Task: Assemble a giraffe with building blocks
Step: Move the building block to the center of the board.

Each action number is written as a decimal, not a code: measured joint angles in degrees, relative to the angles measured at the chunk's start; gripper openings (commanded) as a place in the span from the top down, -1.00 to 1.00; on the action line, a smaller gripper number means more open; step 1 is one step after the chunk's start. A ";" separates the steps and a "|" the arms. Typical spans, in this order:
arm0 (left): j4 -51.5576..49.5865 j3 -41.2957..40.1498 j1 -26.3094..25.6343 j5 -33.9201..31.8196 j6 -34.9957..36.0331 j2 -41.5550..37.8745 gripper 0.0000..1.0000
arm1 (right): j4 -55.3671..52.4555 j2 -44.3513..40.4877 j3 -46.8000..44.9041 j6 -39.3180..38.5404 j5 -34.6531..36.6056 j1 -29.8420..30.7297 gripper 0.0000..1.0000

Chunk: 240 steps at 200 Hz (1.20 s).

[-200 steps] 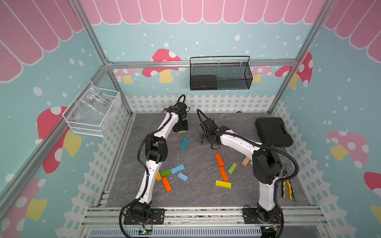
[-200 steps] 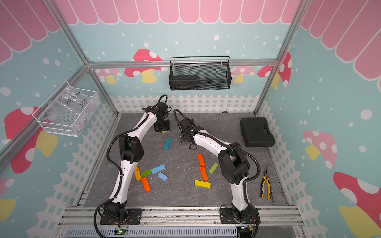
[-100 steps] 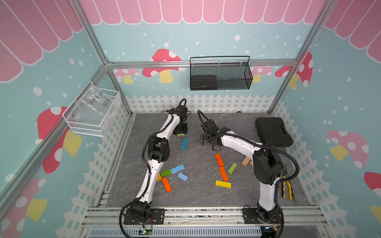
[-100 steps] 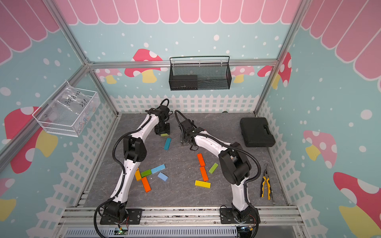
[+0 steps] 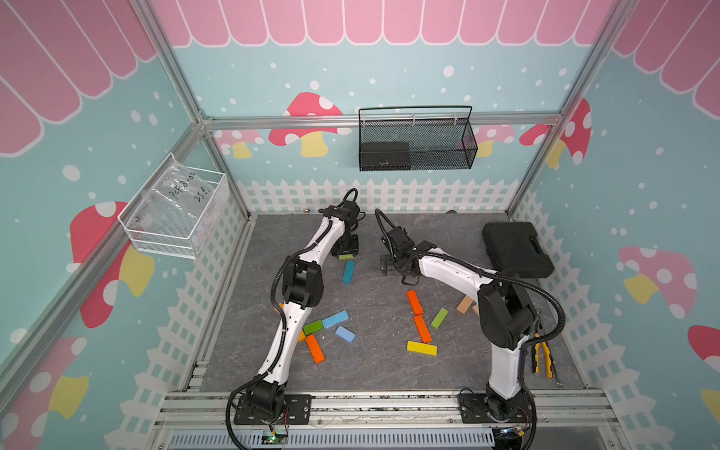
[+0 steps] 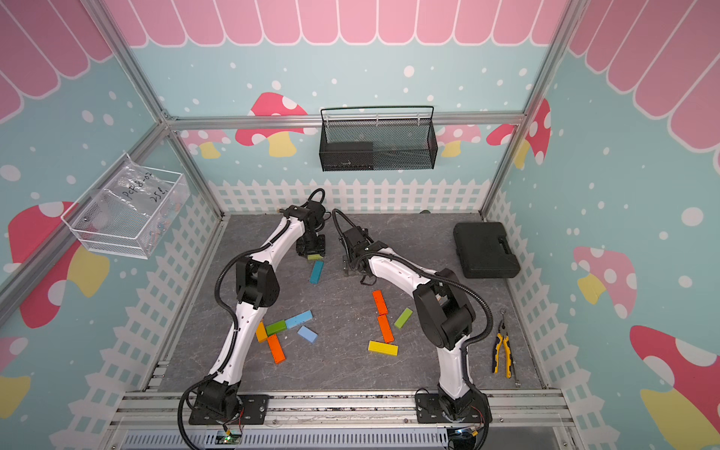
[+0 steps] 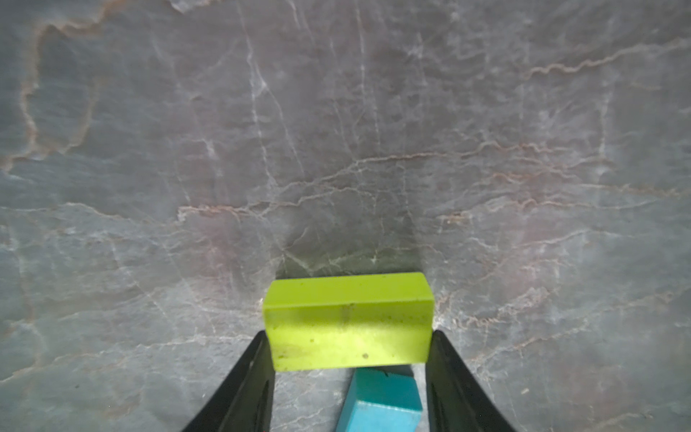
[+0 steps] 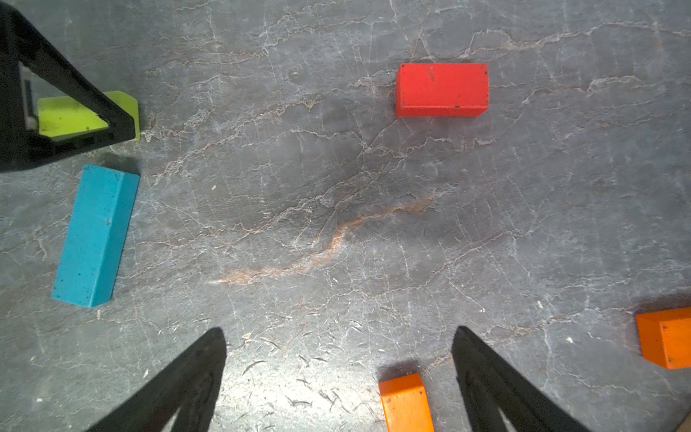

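Left fingers (image 7: 246,381) brought lime block (image 7: 347,321) nearer teal block (image 7: 381,400).

Bright, even overhead light; soft shadows, sharp focus.

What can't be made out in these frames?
Red block: right wrist view only; in both top views apparently under the right arm.
Tan blocks: partly behind the right arm in a top view.
Orange block: cut off by the right wrist view's edge.
Lime block in the left hand: lifted or resting, unclear.
Box in basket: mesh blurs it.
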 measured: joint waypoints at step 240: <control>3.04 -4.70 -0.48 -0.24 -3.45 -2.67 -0.23 | 0.02 0.00 -0.26 0.00 -1.22 0.00 -0.92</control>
